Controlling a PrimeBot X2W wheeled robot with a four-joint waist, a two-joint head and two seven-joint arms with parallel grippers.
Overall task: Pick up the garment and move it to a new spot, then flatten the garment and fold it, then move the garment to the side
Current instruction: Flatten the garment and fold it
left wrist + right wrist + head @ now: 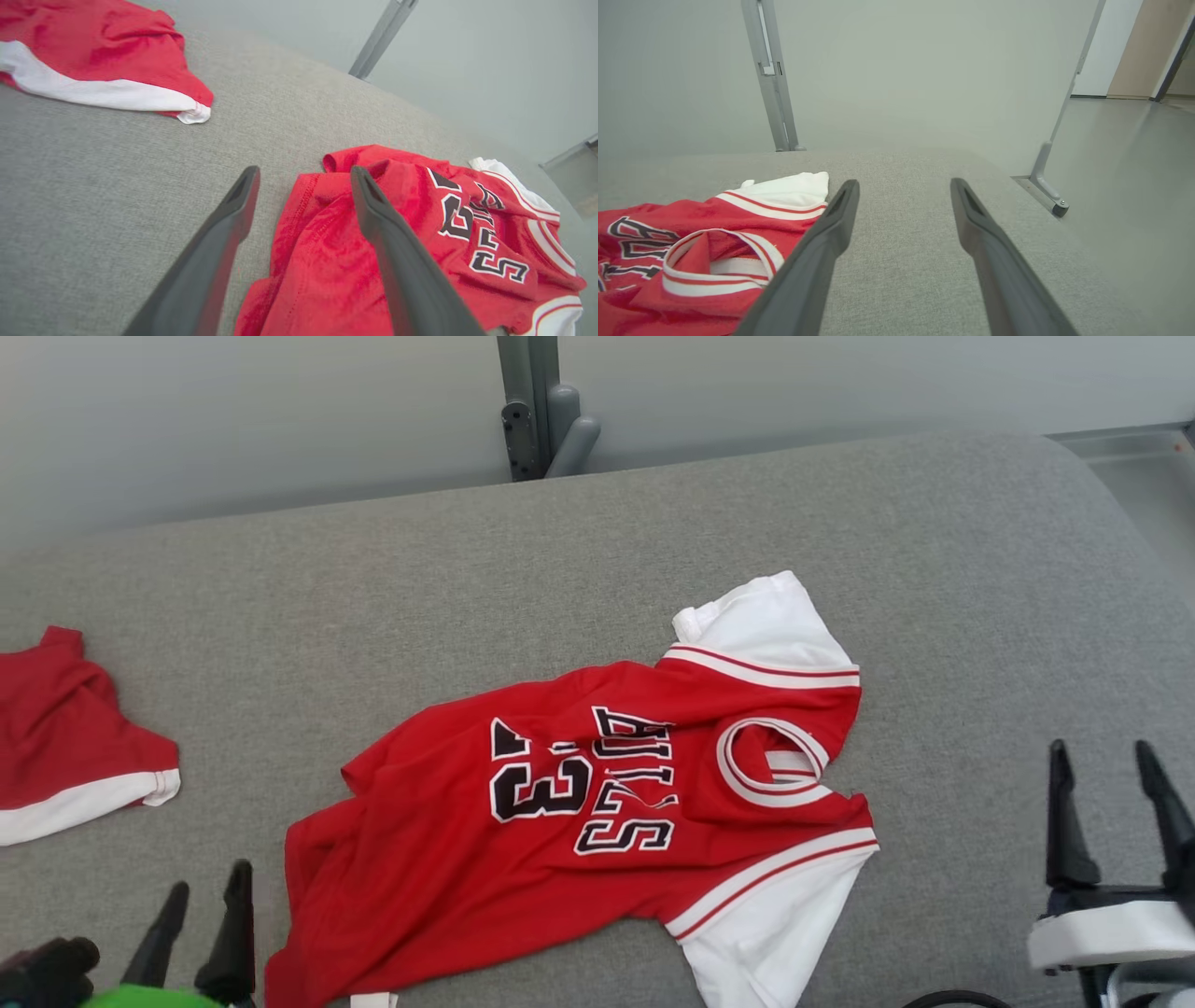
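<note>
Garment (pixel 579 807), centre frame: judged light, limp and slippery. Best pinched at the hem corners, lower left. Left gripper (pixel 201 933) and right gripper (pixel 1111 812) both spread wide, holding nothing.

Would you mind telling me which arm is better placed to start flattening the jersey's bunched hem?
Left, probably. The left gripper stands open right beside the bunched hem of the jersey, while the right gripper, also open, sits over the bare grey surface, apart from the cloth at its collar end.
</note>
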